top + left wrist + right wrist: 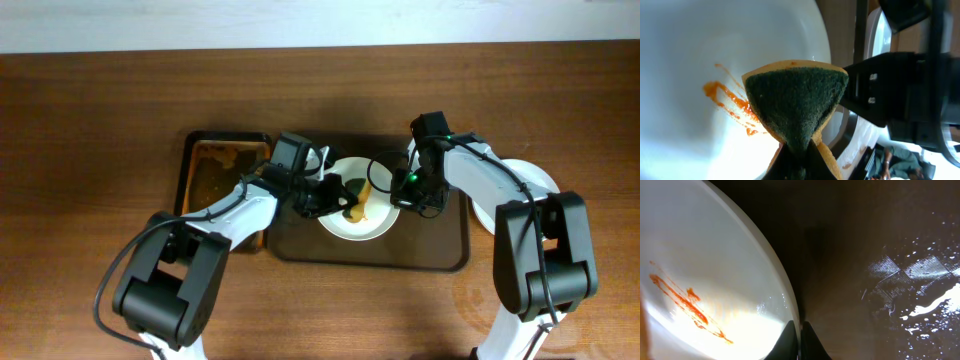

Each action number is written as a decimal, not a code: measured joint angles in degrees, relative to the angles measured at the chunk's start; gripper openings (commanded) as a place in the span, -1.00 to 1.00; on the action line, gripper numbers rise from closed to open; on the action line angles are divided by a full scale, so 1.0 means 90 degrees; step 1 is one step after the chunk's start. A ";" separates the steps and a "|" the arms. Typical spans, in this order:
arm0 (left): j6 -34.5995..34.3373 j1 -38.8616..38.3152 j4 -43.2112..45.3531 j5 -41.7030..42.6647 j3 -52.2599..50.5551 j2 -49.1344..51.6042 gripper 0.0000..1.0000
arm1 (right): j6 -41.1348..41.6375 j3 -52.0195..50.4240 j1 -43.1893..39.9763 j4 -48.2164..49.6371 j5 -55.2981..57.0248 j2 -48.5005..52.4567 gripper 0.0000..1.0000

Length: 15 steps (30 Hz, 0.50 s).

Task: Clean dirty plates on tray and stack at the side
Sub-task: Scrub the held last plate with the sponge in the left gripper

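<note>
Held green-faced sponge (795, 107), pinched in jaws of left gripper (798, 162), over sauce-streaked plate (370, 222) lying in tray (440, 255) at mid-worktop; clamped plate rim between jaws of right gripper (799, 332). Judged liable to slip from that thin rim hold and skid under hard scrubbing.

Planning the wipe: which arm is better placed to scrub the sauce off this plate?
Left. The left gripper holds the sponge over the plate beside the sauce streaks; the right gripper only pinches the plate's rim.
</note>
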 measured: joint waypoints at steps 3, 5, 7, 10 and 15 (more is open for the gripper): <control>-0.0051 -0.0131 0.0143 0.0097 0.0000 0.0121 -1.00 | 0.0000 0.0000 0.0000 0.0000 0.0000 0.0000 -0.92; -0.0092 -0.0291 0.0155 0.0124 0.0000 0.0233 -1.00 | 0.0002 0.0000 0.0000 0.0000 0.0000 0.0000 -0.92; -0.0109 -0.0430 0.0165 0.0138 0.0000 0.0352 -1.00 | 0.0000 0.0000 0.0000 0.0000 0.0000 0.0000 -0.92; -0.0117 -0.0559 0.0180 0.0061 0.0000 0.0384 -1.00 | 0.0000 0.0000 0.0000 0.0000 0.0000 0.0000 -0.92; -0.0117 -0.0724 0.0158 -0.0748 0.0000 0.0384 -1.00 | 0.0000 0.0000 0.0000 -0.0002 0.0000 0.0000 -0.92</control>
